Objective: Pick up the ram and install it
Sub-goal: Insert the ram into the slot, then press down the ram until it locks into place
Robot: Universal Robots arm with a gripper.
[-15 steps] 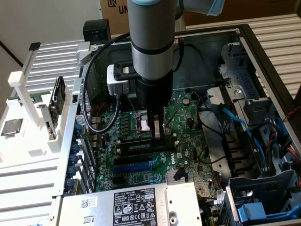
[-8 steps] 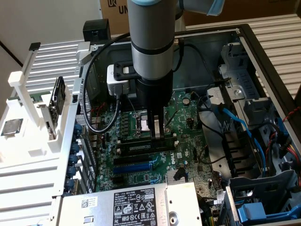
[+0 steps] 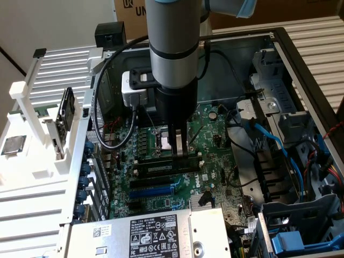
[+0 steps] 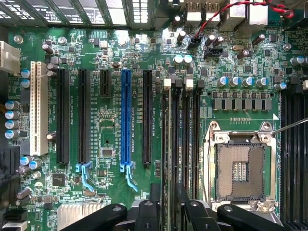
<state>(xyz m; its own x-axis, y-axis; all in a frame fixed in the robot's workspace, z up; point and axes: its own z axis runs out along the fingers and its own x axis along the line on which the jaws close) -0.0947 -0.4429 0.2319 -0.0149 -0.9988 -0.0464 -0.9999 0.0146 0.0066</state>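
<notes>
While gripper [image 3: 180, 149] hangs low over motherboard [image 4: 110, 125], ram [image 3: 167, 167] lies along memory slot beneath fingertips. Jaws look open over its top edge. Install near done; full seating unclear.

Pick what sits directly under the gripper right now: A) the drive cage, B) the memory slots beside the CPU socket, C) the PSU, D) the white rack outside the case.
B: in the exterior view the gripper hangs over the motherboard's memory slots, next to the open CPU socket.
</notes>
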